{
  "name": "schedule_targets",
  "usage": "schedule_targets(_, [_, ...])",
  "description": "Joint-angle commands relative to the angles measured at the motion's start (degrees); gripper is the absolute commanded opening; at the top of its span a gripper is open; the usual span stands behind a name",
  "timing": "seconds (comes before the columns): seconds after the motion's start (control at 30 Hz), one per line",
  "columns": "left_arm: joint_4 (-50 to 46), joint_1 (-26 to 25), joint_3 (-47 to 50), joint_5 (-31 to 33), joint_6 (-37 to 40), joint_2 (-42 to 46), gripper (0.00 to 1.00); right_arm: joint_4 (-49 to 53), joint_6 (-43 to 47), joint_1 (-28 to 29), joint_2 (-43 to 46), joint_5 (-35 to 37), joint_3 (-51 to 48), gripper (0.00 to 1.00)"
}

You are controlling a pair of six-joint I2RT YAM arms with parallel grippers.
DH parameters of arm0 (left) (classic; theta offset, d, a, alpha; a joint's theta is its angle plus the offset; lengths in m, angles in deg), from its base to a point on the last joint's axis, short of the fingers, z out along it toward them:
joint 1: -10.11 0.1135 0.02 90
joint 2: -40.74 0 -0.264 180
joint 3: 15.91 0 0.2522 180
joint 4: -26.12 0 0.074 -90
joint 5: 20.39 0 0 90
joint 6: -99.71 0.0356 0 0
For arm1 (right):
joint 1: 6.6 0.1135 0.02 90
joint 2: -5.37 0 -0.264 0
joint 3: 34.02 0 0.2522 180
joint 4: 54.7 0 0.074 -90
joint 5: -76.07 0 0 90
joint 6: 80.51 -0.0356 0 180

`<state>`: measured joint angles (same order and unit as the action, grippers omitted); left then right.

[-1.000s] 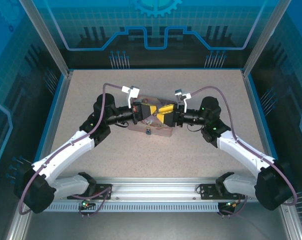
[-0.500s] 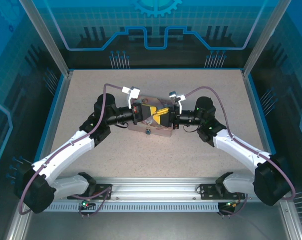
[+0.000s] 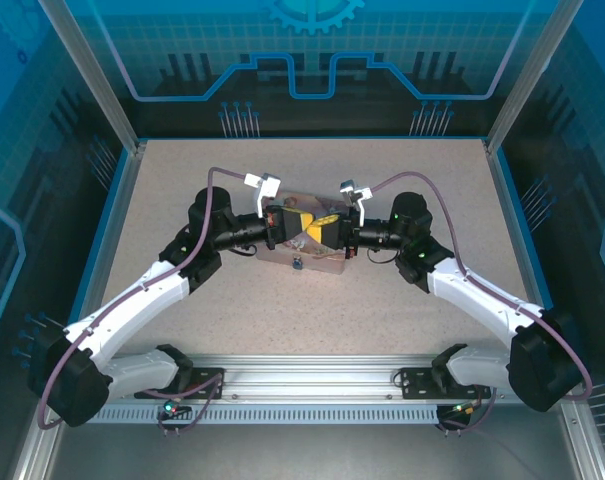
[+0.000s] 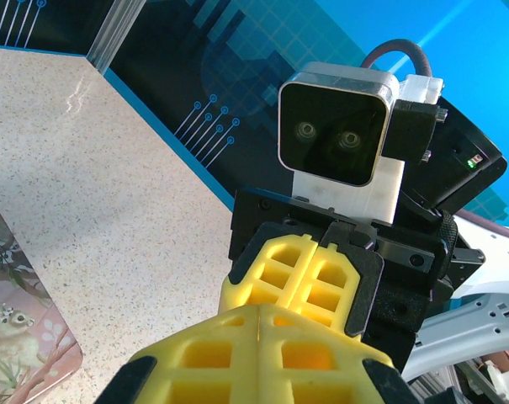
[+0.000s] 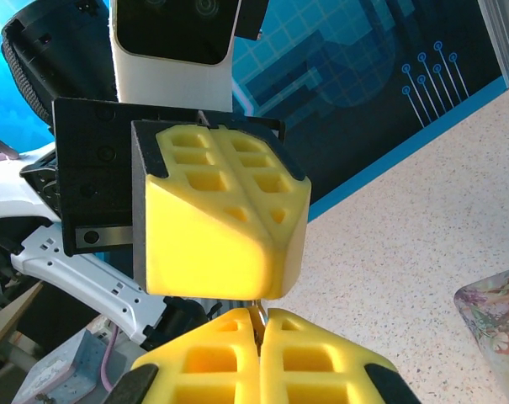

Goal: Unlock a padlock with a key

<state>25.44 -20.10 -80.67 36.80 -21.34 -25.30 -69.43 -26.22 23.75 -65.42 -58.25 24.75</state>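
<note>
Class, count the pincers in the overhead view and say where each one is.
2. The left pincer is above the pink tin's left half. The right pincer is above its right half, tip to tip with the left. Both are shut. None looks hidden.

Key [image 5: 257, 315] mostly hidden inside right claw [image 5: 258, 326]; tin [image 4: 18, 337] edge-cropped.

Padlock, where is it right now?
Top view: the padlock sits mid-table at the near edge of the pink tin, just nearer the bases than the left gripper and right gripper.
</note>
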Motion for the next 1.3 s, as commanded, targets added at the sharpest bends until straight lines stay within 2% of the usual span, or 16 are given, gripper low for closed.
schedule_targets(0.0, [0.0, -0.24, -1.6, -0.42, 1.06, 0.26, 0.0, 1.33, 1.3, -0.03, 1.15, 1.35, 0.52, 0.0])
schedule_targets(0.07, [0.13, -0.04, -1.57, 0.06, 0.83, 0.29, 0.0, 2.83, 2.2, -0.02, 1.73, 2.03, 0.43, 0.0])
schedule_targets(0.17, [0.72, 0.51, -1.6, 0.52, 0.42, 0.7, 0.15, 6.25, 4.1, -0.19, 2.72, 3.38, 0.39, 0.0])
schedule_targets(0.23, [0.91, 1.09, -1.65, 0.91, 0.03, 1.12, 0.33, 9.16, 5.59, -0.13, 3.18, 4.07, 0.55, 0.0])
schedule_targets(0.3, [0.61, 2.18, -1.88, 0.94, -0.1, 1.65, 0.38, 12.53, 7.62, -0.21, 3.75, 4.9, 0.8, 0.0])
schedule_targets(0.4, [-1.44, 4.49, -2.25, 1.64, 0.19, 2.54, 0.53, 17.91, 9.71, -0.63, 4.66, 6.69, 0.62, 0.0])
schedule_targets(0.57, [-10.71, 10.01, -2.18, 6.52, 2.71, 3.92, 0.62, 26.37, 10.92, -3.27, 5.4, 12.93, 0.01, 0.0])
schedule_targets(0.7, [-19.7, 15.23, -1.57, 11.72, 7.06, 3.43, 0.73, 35.79, 10.71, -6.51, 4.61, 22.14, 0.17, 0.0])
schedule_targets(0.83, [-25.55, 19.47, -0.48, 18.2, 11.66, 1.31, 0.79, 42.46, 9.58, -9.26, 3.71, 30.21, 0.45, 0.0])
schedule_targets(0.93, [-25.39, 22.09, 1.38, 18.84, 13.03, -0.49, 0.79, 45.22, 9.12, -10.15, 2.19, 34.85, 0.49, 0.0])
schedule_targets(1.13, [-15.74, 21.4, 10.96, 14.15, 13.88, 2.97, 0.8, 45.26, 6.18, -10.79, -2.57, 39.74, 0.06, 0.0])
schedule_targets(1.27, [-11.41, 17.65, 17.38, 14.76, 12.39, 6.35, 0.8, 42.73, 4.36, -11.87, -5.3, 40.82, -0.51, 0.0])
